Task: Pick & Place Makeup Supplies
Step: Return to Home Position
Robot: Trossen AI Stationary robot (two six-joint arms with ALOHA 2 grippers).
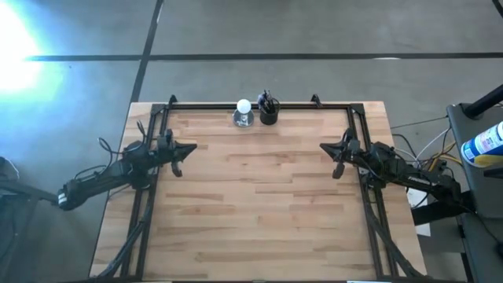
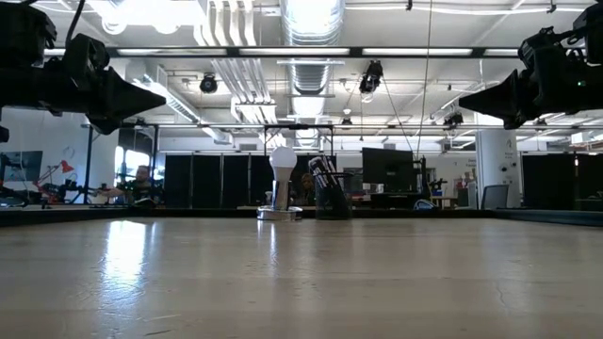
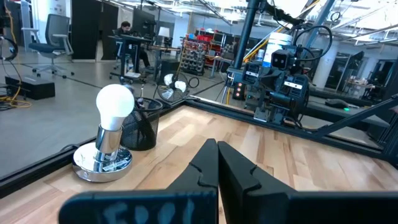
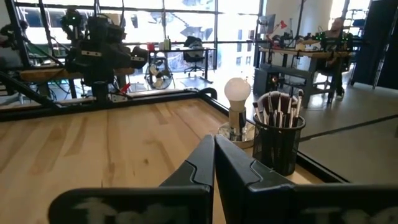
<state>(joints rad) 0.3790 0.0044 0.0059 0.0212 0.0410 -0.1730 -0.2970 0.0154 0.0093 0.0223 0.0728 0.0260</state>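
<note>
Several thin makeup brushes (image 4: 278, 107) stand upright, heads up, inside a small black mesh cup (image 4: 278, 144) at the table's far edge; the same cup (image 1: 269, 115) sits right of a white ball on a shiny base (image 1: 243, 112). My left gripper (image 1: 194, 148) hovers shut over the table's left side, well above the wood. My right gripper (image 1: 323, 147) hovers shut over the right side at like height. Both are far from the cup. In the left wrist view the cup (image 3: 142, 126) stands behind the ball (image 3: 114, 105).
A black metal frame (image 1: 259, 104) runs along the table's far, left and right edges. The broad wooden middle (image 1: 259, 189) lies between the two arms. A person sits at a desk in the room beyond (image 3: 126, 30).
</note>
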